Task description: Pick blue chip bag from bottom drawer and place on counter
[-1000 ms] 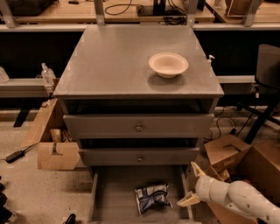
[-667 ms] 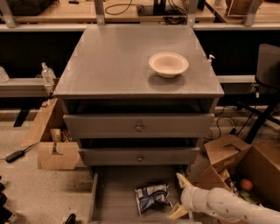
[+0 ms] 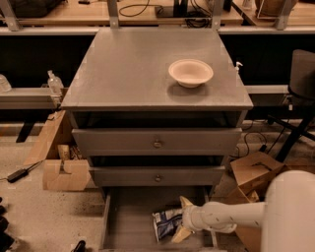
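Observation:
The bottom drawer [image 3: 129, 216] is pulled out at the foot of the grey cabinet. The blue chip bag [image 3: 165, 222] lies crumpled on its floor, right of centre. My gripper [image 3: 181, 219] reaches in from the right on a white arm, with its two tan fingers open, one above and one below the bag's right end. The fingers touch or nearly touch the bag. The grey counter [image 3: 133, 69] on top of the cabinet carries a beige round bowl [image 3: 191, 72] at its right.
Two upper drawers with brass knobs [image 3: 157, 144] are shut. Cardboard boxes stand on the floor at left [image 3: 64, 173] and right [image 3: 253, 171]. A wooden workbench [image 3: 147, 12] runs behind. A dark chair [image 3: 301, 78] stands at the right.
My gripper has moved left across the drawer, from its right wall to the chip bag's right end. The bag and bowl have not moved.

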You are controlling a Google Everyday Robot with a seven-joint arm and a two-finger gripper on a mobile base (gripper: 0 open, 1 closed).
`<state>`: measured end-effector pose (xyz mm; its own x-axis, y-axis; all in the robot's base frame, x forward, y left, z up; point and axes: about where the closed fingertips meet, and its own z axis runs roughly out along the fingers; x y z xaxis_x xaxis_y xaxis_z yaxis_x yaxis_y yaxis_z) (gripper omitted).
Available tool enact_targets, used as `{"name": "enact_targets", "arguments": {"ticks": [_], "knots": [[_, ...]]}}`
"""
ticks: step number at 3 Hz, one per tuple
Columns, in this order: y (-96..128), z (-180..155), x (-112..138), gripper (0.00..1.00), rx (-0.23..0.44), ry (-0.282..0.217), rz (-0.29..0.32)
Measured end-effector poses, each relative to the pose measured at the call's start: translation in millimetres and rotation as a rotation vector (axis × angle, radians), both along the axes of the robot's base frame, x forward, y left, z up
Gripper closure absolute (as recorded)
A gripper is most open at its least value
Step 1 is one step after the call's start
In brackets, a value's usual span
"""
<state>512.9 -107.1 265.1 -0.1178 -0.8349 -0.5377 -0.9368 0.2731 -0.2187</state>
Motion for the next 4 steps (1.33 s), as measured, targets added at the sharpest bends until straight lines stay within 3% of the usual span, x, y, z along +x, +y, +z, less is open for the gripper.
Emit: {"name": "enact_targets", "arguments": {"ticks": [2, 4], "knots": [[32, -23, 40, 0.00, -0.028, 0.034, 0.056], [15, -80, 36, 0.00, -0.150, 0.121, 0.073]]}}
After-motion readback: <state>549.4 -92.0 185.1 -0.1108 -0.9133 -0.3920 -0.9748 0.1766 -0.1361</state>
